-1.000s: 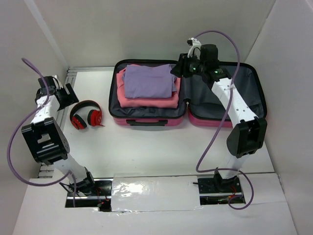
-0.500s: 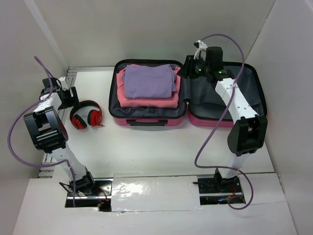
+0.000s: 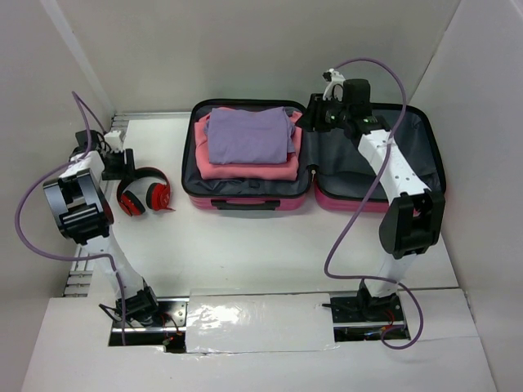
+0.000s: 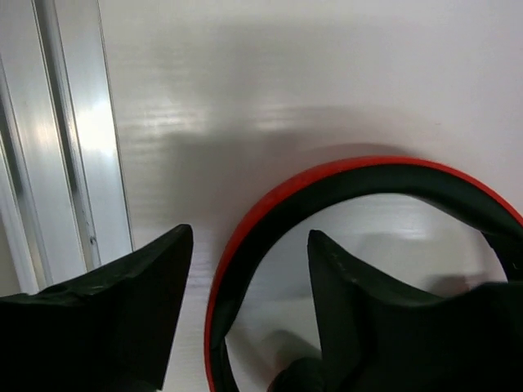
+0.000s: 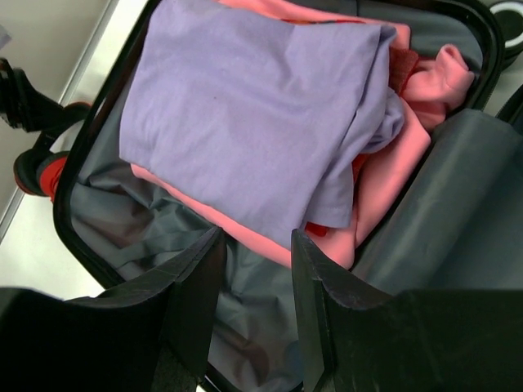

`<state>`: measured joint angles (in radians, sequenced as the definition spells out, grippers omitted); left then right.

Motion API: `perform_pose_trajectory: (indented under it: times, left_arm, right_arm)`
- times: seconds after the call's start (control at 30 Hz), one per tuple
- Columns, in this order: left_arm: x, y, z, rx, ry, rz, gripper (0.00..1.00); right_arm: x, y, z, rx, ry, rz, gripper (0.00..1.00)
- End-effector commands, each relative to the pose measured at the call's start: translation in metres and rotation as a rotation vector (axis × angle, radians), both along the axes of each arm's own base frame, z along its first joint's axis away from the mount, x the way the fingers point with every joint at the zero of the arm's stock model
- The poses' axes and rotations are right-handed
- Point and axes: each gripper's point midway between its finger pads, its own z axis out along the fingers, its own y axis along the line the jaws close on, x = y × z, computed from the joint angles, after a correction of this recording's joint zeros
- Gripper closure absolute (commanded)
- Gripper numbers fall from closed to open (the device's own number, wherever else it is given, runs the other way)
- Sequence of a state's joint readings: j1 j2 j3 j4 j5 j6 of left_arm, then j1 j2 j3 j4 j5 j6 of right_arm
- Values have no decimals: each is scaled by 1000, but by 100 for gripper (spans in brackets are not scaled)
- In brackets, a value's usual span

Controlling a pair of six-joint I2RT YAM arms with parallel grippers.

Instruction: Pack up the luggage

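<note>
The luggage (image 3: 249,198) lies open at the table's back, magenta edges and grey lining showing. Its left half holds a folded purple shirt (image 3: 248,135) on pink clothes (image 3: 245,170); both also show in the right wrist view, the shirt (image 5: 245,114) and the pink clothes (image 5: 409,155). Its right half (image 3: 368,167) holds nothing I can see. Red and black headphones (image 3: 145,193) lie left of it. My left gripper (image 3: 124,162) is open, its fingers either side of the headband (image 4: 245,245). My right gripper (image 3: 309,113) is open above the hinge, empty.
Metal rails (image 3: 122,122) run along the table's left edge, seen close in the left wrist view (image 4: 65,139). White walls stand on the left, back and right. Purple cables loop from both arms.
My left gripper has moved toward the headphones and now straddles the headband. My right gripper has drawn back from over the clothes toward the hinge.
</note>
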<state>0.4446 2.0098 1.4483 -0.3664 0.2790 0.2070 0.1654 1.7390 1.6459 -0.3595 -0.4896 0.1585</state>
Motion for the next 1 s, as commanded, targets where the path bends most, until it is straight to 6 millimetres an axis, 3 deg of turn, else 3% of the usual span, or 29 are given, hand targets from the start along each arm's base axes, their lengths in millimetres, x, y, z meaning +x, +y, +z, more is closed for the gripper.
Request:
perform_pose_trajectory:
  times: [0.0,0.1,0.43,0.57,0.6,0.7,0.73,0.83,0.97]
  left_arm:
    - [19,5,6,13,-46,-82,31]
    - [17,5,-6,5,-9,-99,41]
    - [12,-4,-19,-15,9,-193,42]
    - [12,-8,-29,-39,23,-212,58]
    - [12,-8,-29,-39,23,-212,70]
    - [11,-8,-31,-44,32,-212,85]
    - [12,-8,-26,-38,22,-212,97]
    - [14,-10,-6,-33,-11,-229,98]
    - [24,-8,59,25,-115,-256,100]
  right_arm:
    - [5,-2,-7,-12,8,-3,54]
    - [7,-4,-12,-18,17,-12,54]
    - [14,-11,-20,-39,42,-35,54]
    - [16,-12,-23,-45,52,-43,54]
    - [16,-12,-23,-45,52,-43,54]
    - [18,-18,-24,-50,51,-62,54]
    - [18,-18,-24,-50,51,-62,54]
    - [20,-21,-25,-53,55,-85,54]
    - [18,-28,-18,-46,49,-109,55]
